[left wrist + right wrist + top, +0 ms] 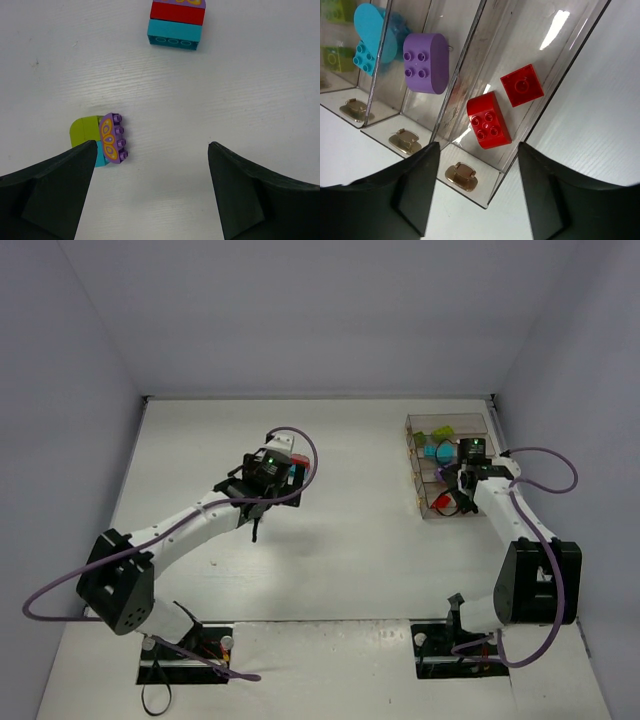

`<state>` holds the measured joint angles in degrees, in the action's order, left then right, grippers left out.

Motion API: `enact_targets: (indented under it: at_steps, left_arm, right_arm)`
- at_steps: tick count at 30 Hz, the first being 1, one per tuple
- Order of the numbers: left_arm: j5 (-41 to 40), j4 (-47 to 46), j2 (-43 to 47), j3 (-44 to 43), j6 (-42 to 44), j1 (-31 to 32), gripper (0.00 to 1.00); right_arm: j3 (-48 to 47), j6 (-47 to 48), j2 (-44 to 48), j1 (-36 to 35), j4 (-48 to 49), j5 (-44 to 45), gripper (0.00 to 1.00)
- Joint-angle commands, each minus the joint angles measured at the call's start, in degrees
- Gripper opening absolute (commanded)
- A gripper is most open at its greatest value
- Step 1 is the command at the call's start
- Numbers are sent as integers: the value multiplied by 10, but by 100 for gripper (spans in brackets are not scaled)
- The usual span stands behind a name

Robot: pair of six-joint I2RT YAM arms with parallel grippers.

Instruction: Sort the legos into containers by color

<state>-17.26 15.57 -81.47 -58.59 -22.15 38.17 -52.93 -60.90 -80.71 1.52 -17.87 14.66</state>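
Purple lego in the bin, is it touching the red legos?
Apart. The right wrist view shows the purple lego in its own compartment, a clear wall between it and the red legos.

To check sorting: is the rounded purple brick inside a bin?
Inside: the purple brick lies on a compartment floor between walls of the containers.

Robot lab workcell: a boxed-in white table with two arms bolted to it.

You are looking down into a lab-style test enclosure. A plain white table (340,570) is closed in by bare, pale walls (320,310) on the left, back and right under even light. The left arm (190,522) and right arm (495,505), white with black joints, stand on black plates (210,668) fixed at the near edge. Purple cables (545,449) loop loosely off each arm. The props are test pieces: toy bricks (175,25) and a row of clear bins (447,420).
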Motion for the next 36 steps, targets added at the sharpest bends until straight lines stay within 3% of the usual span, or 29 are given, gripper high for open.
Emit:
enact_targets:
  at_steps: [1,6,13,21,27,36]
  left_arm:
    - [-9,-8,-34,-52,-4,-6,86]
    - [8,-31,-125,-115,24,-20,86]
    - [55,-18,-251,-222,62,-62,86]
    - [79,-29,-338,-292,123,-80,86]
    - [131,-55,-361,-310,124,-89,86]
    - [157,-37,-369,-335,50,-89,86]
  right_arm:
    - [-34,39,20,1,6,-4,62]
    - [-67,172,40,1,34,-62,71]
    - [-69,285,63,1,71,-195,73]
    - [-29,310,77,1,122,-310,73]
    - [-30,324,71,1,124,-328,73]
    - [-24,326,65,1,125,-332,72]
